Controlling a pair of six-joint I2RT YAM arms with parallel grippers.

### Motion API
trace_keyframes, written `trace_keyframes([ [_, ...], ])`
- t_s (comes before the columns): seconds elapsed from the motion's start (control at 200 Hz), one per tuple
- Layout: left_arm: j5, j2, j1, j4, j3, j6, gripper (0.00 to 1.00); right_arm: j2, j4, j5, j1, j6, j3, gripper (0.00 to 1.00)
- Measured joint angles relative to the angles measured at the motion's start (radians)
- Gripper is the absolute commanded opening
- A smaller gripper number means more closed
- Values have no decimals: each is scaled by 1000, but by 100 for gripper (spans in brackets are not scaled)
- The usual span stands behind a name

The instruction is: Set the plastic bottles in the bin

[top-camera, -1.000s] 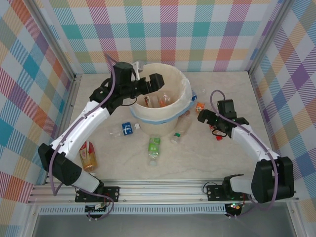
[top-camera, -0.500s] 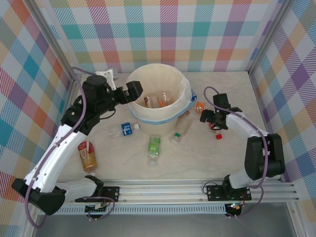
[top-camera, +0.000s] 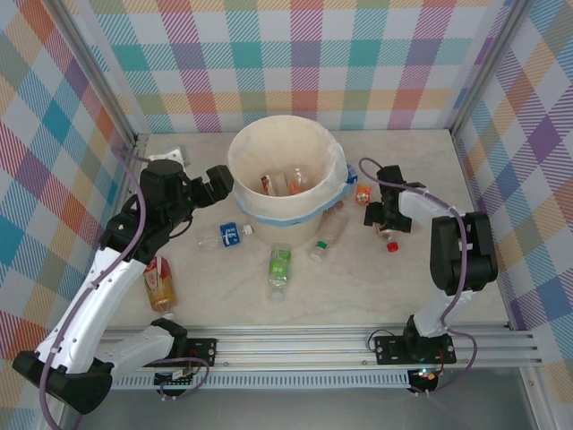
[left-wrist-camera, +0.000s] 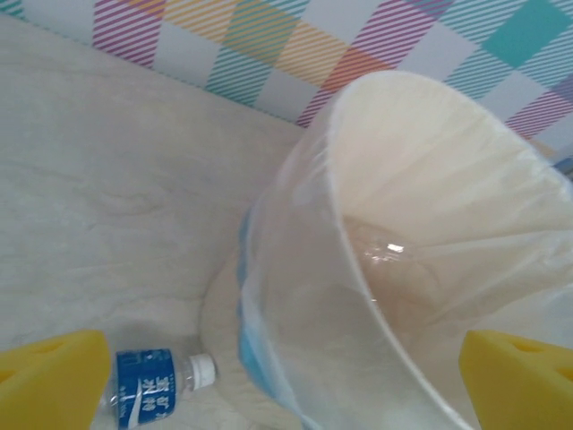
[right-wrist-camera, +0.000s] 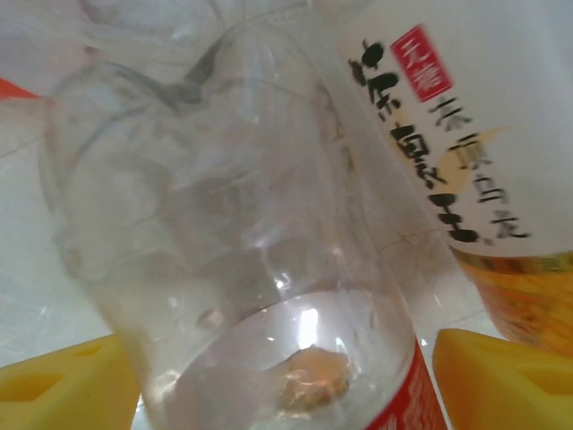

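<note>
The cream-white bin (top-camera: 240,146) (left-wrist-camera: 421,161) stands mid-table with a few bottles (top-camera: 286,184) inside. My left gripper (top-camera: 218,183) (left-wrist-camera: 285,385) hangs open just left of the bin's rim, holding nothing. A blue-labelled bottle (top-camera: 230,234) (left-wrist-camera: 146,395) lies below it. A green-labelled bottle (top-camera: 280,267), a green-capped clear bottle (top-camera: 328,233) and an orange-red bottle (top-camera: 159,282) lie on the table. My right gripper (top-camera: 380,216) (right-wrist-camera: 286,376) is low on the table, closing on a clear red-labelled bottle (right-wrist-camera: 242,269) with a red cap (top-camera: 390,245). An orange tea bottle (top-camera: 362,193) (right-wrist-camera: 448,152) lies against it.
The plaid walls and metal frame posts (top-camera: 470,98) close in the table on three sides. The rail with both arm bases (top-camera: 295,345) runs along the near edge. Open tabletop (top-camera: 376,287) lies in front of the bin.
My left arm has drawn back from over the bin to its left side, gripper empty. My right gripper has come down to the table, around the red-labelled bottle.
</note>
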Motion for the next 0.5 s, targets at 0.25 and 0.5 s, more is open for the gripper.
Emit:
trace_keyframes([
  [0.25,-6,-41,68,3,-117,-58,100,60,-8,-42,0,-21,20,75],
  [0.5,16,-82,126,41,-169,-95,100,91,-26,-57,8,-20,53,62],
])
